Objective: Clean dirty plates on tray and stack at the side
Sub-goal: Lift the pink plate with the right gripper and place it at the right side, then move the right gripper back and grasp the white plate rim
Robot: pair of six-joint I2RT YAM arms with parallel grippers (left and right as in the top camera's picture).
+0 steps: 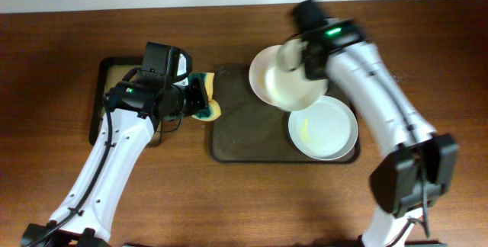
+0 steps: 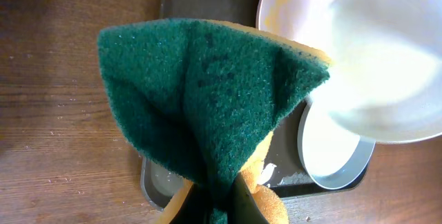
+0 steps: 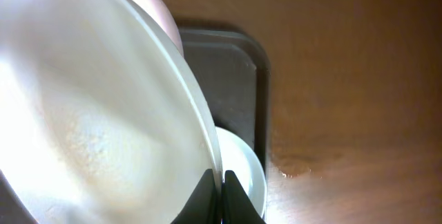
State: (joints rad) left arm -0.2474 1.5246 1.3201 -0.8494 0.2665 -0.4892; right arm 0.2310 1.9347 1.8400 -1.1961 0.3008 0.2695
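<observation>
The dark brown tray lies mid-table. My right gripper is shut on the rim of a white plate and holds it tilted above the tray; it fills the right wrist view. A second plate lies at the tray's back, partly under the lifted one. A third plate with a yellow smear lies at the tray's right. My left gripper is shut on a green-and-yellow sponge, folded, at the tray's left edge; it shows in the left wrist view.
A smaller black tray with tan lining lies at the left, under my left arm. Light glints on the brown tray's floor. Bare wooden table lies in front of the tray.
</observation>
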